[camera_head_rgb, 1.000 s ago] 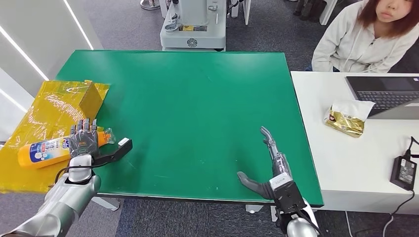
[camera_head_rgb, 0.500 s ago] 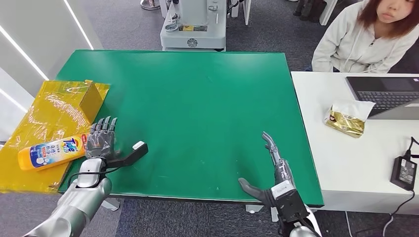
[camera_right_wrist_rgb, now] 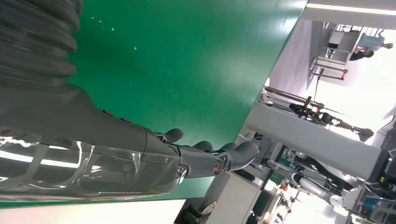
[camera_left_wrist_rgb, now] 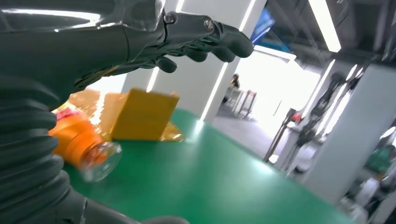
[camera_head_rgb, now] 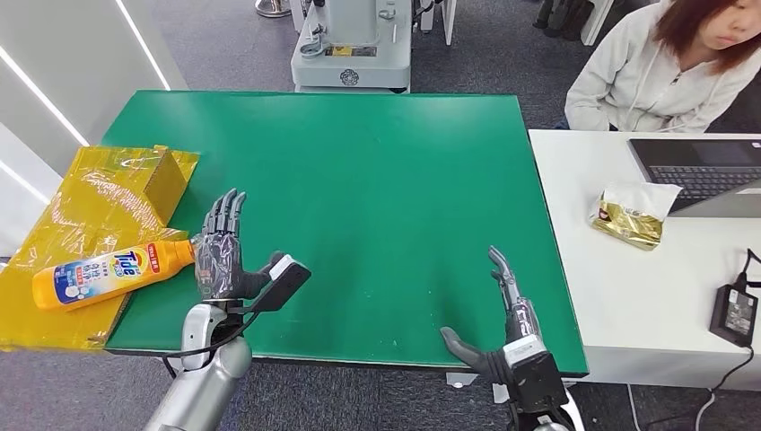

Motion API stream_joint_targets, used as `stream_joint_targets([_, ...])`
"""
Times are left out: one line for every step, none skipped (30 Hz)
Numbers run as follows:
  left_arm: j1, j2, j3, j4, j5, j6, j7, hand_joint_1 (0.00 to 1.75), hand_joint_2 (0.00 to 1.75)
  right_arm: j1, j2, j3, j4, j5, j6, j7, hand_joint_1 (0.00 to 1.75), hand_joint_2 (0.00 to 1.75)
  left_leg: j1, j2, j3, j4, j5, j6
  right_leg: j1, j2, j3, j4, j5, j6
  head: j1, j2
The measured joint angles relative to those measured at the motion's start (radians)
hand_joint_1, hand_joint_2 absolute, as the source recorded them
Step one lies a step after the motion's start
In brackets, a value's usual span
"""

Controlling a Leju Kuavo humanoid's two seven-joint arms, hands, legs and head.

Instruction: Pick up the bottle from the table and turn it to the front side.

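In the head view the orange bottle (camera_head_rgb: pixel 108 275) lay ungrasped at the green table's (camera_head_rgb: pixel 359 180) left edge just beside the spread, empty left hand (camera_head_rgb: pixel 221 251), the right hand (camera_head_rgb: pixel 502 341) flat and empty; the left wrist view showed the bottle's cap end near that hand, but the hand was moving up and away from the bottle.

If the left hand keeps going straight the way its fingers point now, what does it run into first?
Probably nothing close: the left hand points up the bare green table toward its far edge. The bottle lies off to its side on the yellow sheet, outside that line. The yellow box looks just clear, though depth is uncertain.
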Motion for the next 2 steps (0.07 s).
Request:
stream_joint_targets([0.013, -0.003, -0.006, -0.034, 0.030, -0.015, -0.015, 0.00, 1.75, 0.001, 0.001, -0.002, -0.001, -0.005, -0.001, -0.003, 0.00, 1.75, 0.000, 0.000, 0.000, 0.000, 0.000, 0.000, 0.000, 0.000, 0.000, 0.000, 0.000, 0.000, 0.000, 0.000])
stream_joint_targets([0.019, -0.004, -0.008, -0.051, 0.044, -0.021, -0.022, 0.00, 1.75, 0.002, 0.001, -0.003, -0.002, -0.007, -0.001, -0.004, 0.00, 1.75, 0.000, 0.000, 0.000, 0.000, 0.000, 0.000, 0.000, 0.000, 0.000, 0.000, 0.000, 0.000, 0.000, 0.000])
